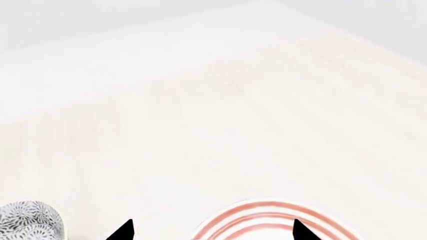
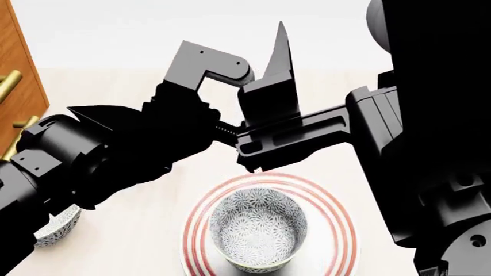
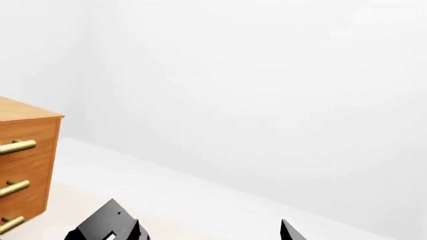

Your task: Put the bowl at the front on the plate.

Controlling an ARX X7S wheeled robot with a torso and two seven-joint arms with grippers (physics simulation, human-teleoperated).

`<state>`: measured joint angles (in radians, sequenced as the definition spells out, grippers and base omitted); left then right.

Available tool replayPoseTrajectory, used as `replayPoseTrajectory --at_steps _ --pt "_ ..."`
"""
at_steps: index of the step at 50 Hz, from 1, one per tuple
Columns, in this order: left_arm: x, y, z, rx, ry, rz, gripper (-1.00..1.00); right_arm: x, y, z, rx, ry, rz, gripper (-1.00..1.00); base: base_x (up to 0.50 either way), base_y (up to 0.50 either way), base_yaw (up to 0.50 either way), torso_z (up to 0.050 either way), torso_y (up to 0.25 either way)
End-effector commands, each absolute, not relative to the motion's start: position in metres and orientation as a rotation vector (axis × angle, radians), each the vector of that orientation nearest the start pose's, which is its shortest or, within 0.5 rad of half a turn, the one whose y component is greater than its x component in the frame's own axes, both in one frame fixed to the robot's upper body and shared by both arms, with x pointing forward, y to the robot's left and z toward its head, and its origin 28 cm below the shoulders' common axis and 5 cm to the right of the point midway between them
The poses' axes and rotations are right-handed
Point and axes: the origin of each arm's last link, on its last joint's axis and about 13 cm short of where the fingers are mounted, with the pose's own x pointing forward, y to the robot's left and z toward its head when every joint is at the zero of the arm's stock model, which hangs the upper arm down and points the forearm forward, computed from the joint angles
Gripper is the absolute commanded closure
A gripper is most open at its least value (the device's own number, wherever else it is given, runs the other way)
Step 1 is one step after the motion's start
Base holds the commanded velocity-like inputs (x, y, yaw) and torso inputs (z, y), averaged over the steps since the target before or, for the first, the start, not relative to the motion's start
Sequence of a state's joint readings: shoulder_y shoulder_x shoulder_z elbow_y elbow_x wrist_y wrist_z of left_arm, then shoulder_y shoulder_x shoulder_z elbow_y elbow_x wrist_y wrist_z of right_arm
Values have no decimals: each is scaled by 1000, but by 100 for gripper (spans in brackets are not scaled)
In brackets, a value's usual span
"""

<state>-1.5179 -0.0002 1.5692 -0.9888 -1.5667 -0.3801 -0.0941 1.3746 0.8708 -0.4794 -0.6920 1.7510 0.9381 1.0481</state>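
Note:
In the head view the bowl (image 2: 259,228), white with a blue-grey flower pattern, stands upright in the middle of the plate (image 2: 340,221), which has thin red rings at its rim. Both arms cross above and behind the bowl and touch neither. My left gripper (image 1: 213,231) is open. Its tips are wide apart over the plate's far rim (image 1: 267,212), with nothing between them. My right gripper (image 3: 210,232) is open too, raised, and faces the white wall. One of its fingers (image 2: 279,63) sticks straight up.
A second bowl (image 2: 57,228) of the same pattern sits left of the plate, half hidden under my left arm, and another bowl, further back, shows in the left wrist view. A wooden dresser (image 2: 17,86) with brass handles stands at the table's left.

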Motion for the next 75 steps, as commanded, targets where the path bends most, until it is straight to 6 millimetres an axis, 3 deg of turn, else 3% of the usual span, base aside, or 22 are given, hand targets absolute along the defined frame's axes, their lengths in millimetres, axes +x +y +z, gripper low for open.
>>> replayPoseTrajectory --at_steps 1,21,37,75 --pt "407 118 215 75 390 -466 -100 185 -119 330 -229 -250 180 -100 0 0 0 0 0" --pt "414 131 214 -8 323 -434 -100 181 -120 327 -225 -262 179 -100 0 0 0 0 0" --pt "395 151 201 -22 292 -410 -100 172 -122 323 -219 -268 156 -100 0 0 0 0 0" --pt "296 174 241 -54 8 -517 -100 174 -123 313 -203 -268 152 -100 0 0 0 0 0"
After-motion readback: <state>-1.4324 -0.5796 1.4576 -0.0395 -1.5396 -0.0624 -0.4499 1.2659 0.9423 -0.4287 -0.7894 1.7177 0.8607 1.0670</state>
